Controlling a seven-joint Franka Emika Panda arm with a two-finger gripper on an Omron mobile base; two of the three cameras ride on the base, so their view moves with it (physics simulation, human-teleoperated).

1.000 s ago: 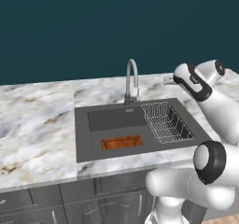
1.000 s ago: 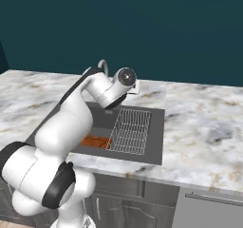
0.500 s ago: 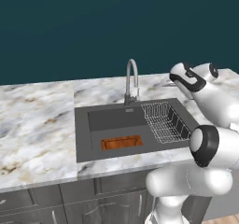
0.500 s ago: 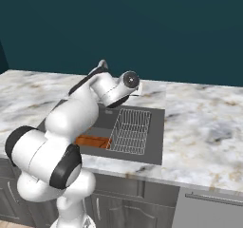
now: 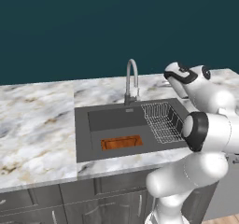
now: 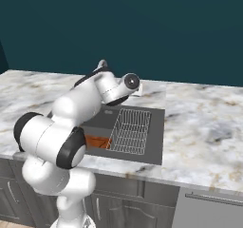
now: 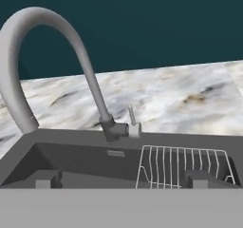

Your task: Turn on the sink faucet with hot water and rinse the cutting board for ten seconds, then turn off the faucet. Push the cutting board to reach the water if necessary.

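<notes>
From my remote seat, the marbled counter spreads wide around the sink, dry, with no stream running. The arm hangs over the basin's right side, its pincer released, jaws spread, facing the sink faucet from near by. I judge the first step in hand: reaching the small upright lever at the tap's base; next it calls for closing in and swinging it to the hot side. A wire dish rack fills the basin's right part, apparently empty. The cutting board lies flat at the basin's front edge, well clear of the spout.
</notes>
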